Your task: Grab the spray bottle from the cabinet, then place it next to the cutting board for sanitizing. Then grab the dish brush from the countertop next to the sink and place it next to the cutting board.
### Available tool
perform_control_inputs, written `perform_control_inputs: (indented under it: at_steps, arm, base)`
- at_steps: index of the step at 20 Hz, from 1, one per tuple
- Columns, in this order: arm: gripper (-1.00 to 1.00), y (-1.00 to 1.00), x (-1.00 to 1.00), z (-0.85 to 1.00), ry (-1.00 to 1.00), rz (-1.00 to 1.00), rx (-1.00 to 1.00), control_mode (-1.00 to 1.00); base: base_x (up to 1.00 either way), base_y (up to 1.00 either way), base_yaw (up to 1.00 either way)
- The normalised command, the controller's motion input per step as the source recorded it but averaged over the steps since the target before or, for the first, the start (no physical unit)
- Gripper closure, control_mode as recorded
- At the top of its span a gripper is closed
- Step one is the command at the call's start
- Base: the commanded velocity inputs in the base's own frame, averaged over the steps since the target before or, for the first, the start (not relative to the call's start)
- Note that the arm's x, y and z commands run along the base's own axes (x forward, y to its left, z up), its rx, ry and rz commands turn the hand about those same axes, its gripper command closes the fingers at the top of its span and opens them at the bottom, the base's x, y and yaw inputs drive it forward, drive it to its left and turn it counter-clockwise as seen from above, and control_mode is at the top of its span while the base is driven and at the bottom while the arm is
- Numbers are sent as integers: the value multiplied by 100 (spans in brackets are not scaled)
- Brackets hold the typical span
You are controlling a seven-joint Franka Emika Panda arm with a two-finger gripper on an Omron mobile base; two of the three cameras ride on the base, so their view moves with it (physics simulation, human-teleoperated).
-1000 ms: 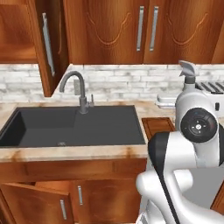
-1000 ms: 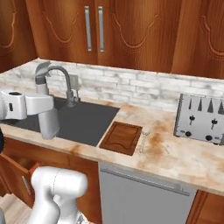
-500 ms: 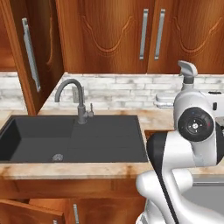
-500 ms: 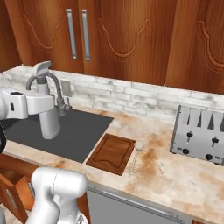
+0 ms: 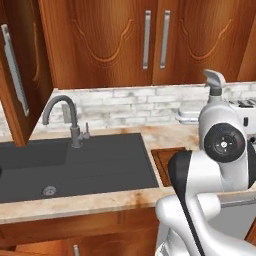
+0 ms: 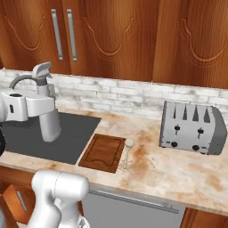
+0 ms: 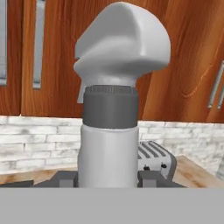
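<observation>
My gripper (image 6: 43, 106) is shut on the light-grey spray bottle (image 6: 50, 120) and holds it upright in the air over the sink (image 6: 26, 138). In the hand view the spray bottle (image 7: 111, 131) stands close up between the dark fingertips (image 7: 65, 178). Its nozzle (image 5: 215, 80) rises above my arm in the left base view. The dark-brown cutting board (image 6: 103, 152) lies on the countertop (image 6: 178, 173) just right of the sink. The pale dish brush (image 6: 126, 153) lies along the board's right edge. One cabinet door (image 5: 20, 75) stands open at far left.
A silver toaster (image 6: 191, 127) stands on the countertop to the right of the board. The curved grey faucet (image 5: 65, 117) rises behind the sink (image 5: 75, 165). Part of my white gripper hand shows in front of the brick backsplash. Closed wall cabinet doors (image 6: 62, 35) hang above.
Both base views have shifted: the camera moved right, so sink and board slid left in the pictures. The spray bottle stays in my shut gripper.
</observation>
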Motion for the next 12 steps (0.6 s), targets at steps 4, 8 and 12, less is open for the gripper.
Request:
perform_control_inputs:
  at_steps: [4, 8, 12]
  arm:
    - [100, 0, 0, 0, 0, 0, 0, 100]
    - [100, -40, 0, -19, 0, 2, 1, -100]
    - [100, -93, 0, -53, 0, 17, 5, -100]
  base:
    - [0, -28, -11]
    - [0, -27, 0]
    - [0, 0, 0]
